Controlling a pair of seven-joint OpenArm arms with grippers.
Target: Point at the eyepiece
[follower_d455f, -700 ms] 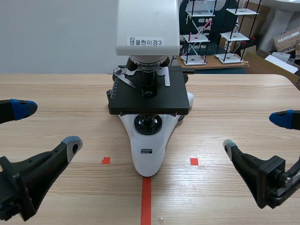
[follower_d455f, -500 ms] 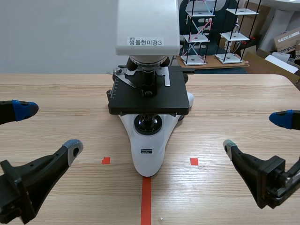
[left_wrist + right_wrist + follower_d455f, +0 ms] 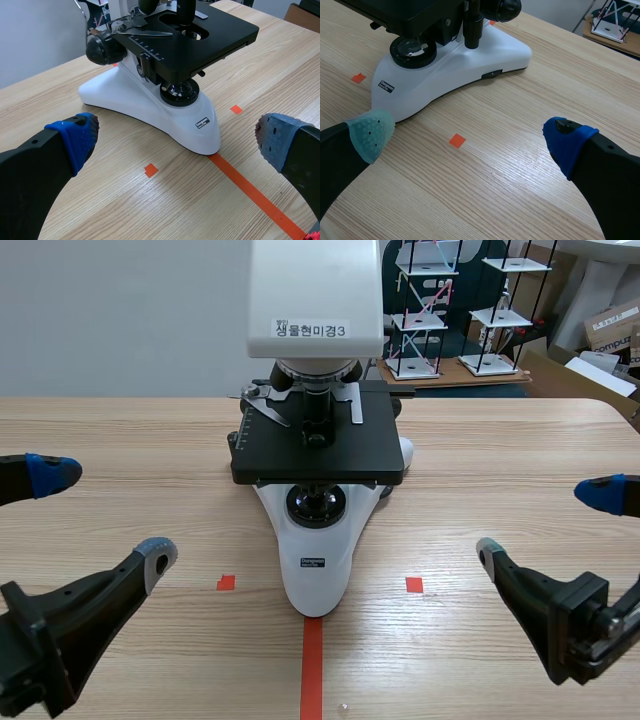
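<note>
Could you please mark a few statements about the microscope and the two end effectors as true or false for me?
1. The microscope stands on the table between the left end effector and the right end effector. True.
2. The left end effector is shut on the microscope's base. False: it is open and apart from the white base, holding nothing.
3. The right end effector is open, with nothing between its fingers. True.
4. The microscope's stage is white. False: the stage is black.
5. One end effector touches the eyepiece. False: both sit low beside the base; the eyepiece is out of view.
</note>
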